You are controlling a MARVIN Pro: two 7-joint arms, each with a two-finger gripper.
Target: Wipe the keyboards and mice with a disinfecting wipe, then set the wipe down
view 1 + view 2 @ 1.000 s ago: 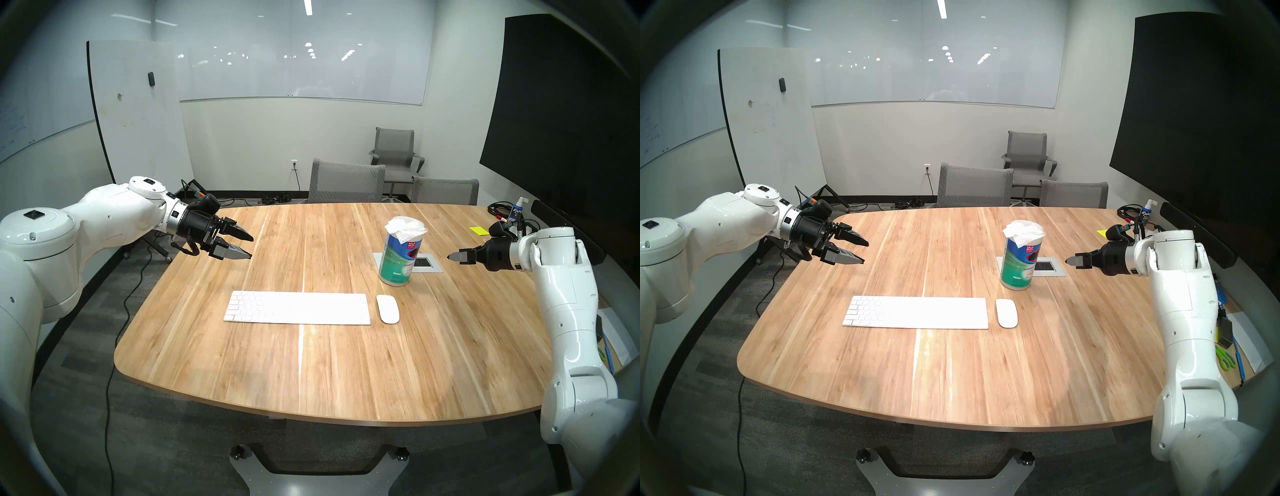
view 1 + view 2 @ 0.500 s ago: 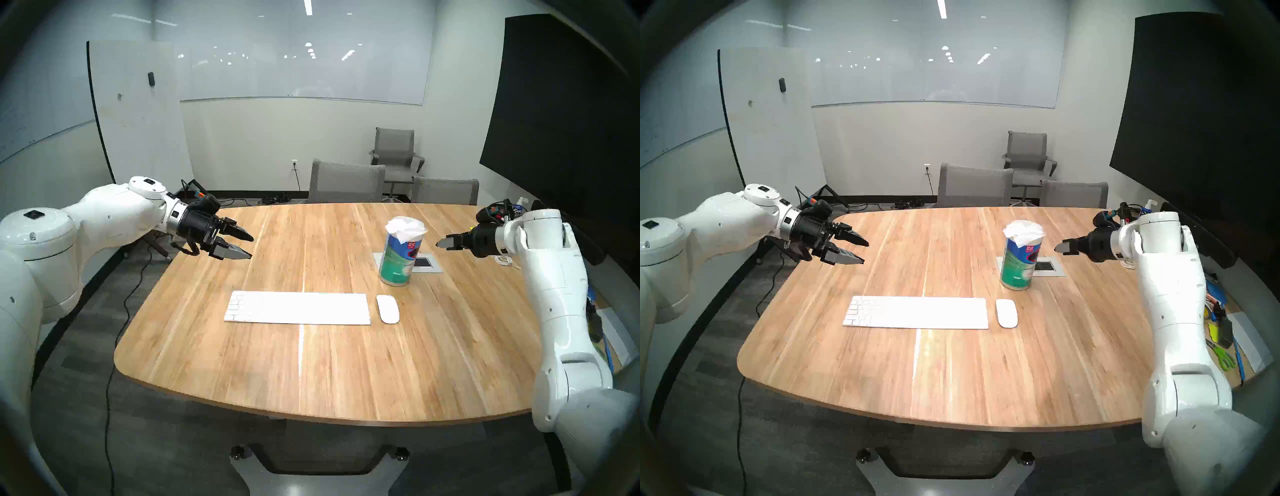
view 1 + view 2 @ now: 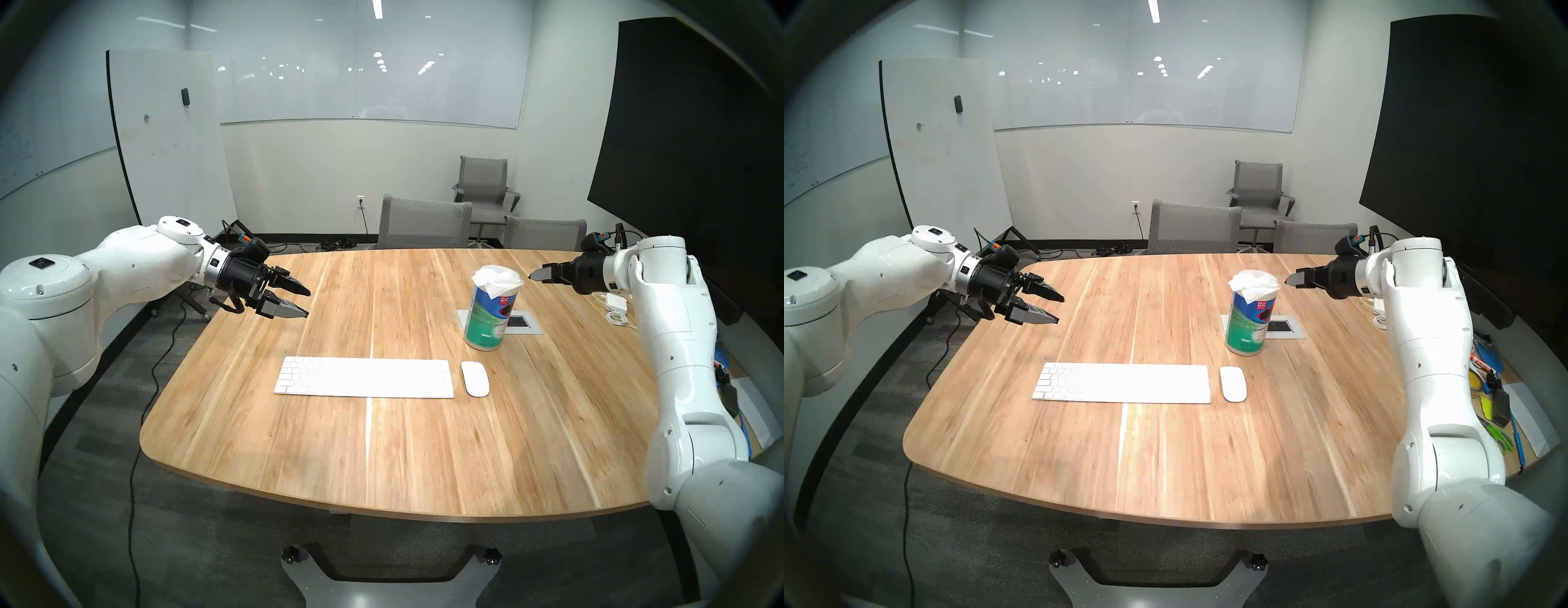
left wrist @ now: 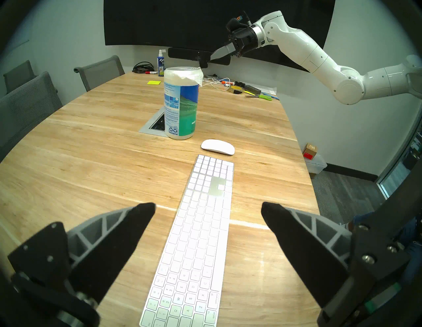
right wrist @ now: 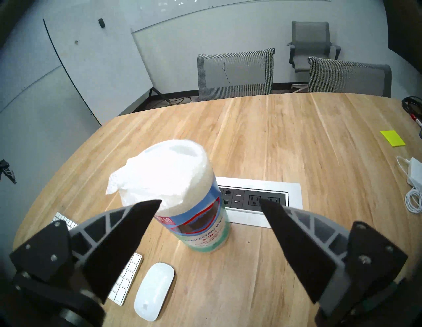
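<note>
Both end effectors open and empty above the table [image 3: 297, 458].

Left end effector [image 3: 307, 303]: frame left. Right end effector [image 3: 535, 275]: upper right, near wipe [image 3: 497, 278] atop canister [image 3: 487, 322].

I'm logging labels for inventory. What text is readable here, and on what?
"DISINFECTING WIPES" and "3-IN-1": wipes canister.
"KILLS 99.9%": same canister, red patch.
"EXPO": spray bottle.
"command", "option", letters: keyboard.
Canister's back panel print: too small to read.
</note>
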